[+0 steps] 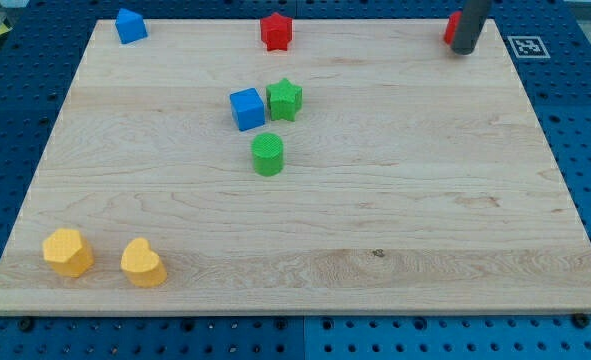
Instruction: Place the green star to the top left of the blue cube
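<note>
The green star (pixel 285 100) lies near the board's middle, just right of the blue cube (pixel 246 109) and nearly touching it. My tip (pixel 464 48) is at the view's top right, far right of both blocks. It stands right beside a red block (pixel 452 27), which the rod partly hides.
A green cylinder (pixel 268 155) lies just below the star and cube. A red star-like block (pixel 276 31) and a blue house-shaped block (pixel 130 26) sit along the top edge. Two yellow blocks (pixel 67 251) (pixel 143 263) lie at the bottom left of the wooden board (pixel 425 200).
</note>
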